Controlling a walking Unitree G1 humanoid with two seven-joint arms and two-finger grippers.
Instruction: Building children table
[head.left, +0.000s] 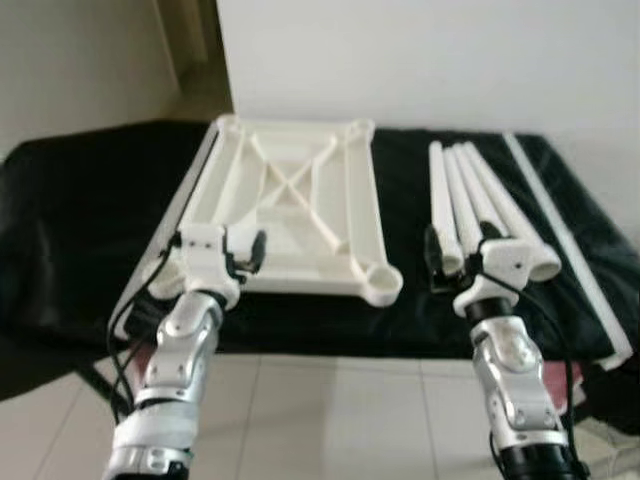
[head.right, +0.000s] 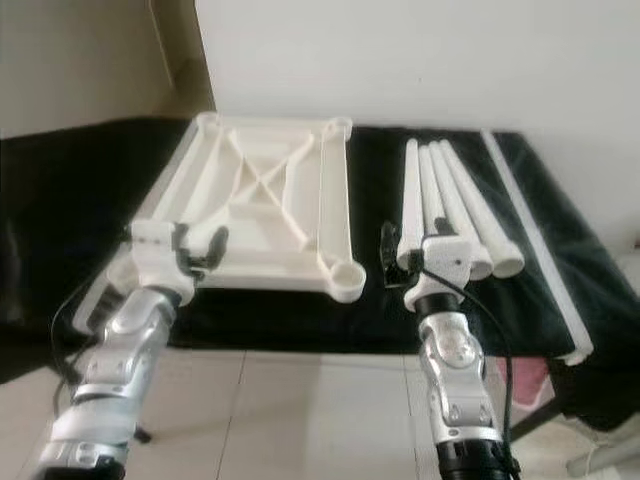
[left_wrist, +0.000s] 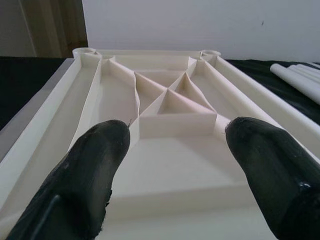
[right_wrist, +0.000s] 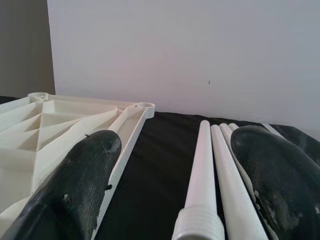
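A cream plastic tabletop (head.left: 345, 215) lies upside down on the black-covered table (head.left: 80, 220), ribs and corner sockets facing up. Several white legs (head.left: 470, 200) lie side by side to its right. My left gripper (head.left: 243, 252) is open at the tabletop's near left corner, and in the left wrist view its fingers (left_wrist: 90, 170) straddle the ribbed underside (left_wrist: 170, 105). My right gripper (head.left: 455, 262) is open over the near ends of the legs. The threaded end of one leg (right_wrist: 199, 220) lies between its fingers (right_wrist: 75, 185).
A long white strip (head.left: 565, 235) runs along the table's right side. A white wall (head.left: 420, 60) stands behind the table. Tiled floor (head.left: 330, 420) lies below its near edge. Something pink (head.left: 555, 385) sits low at the right.
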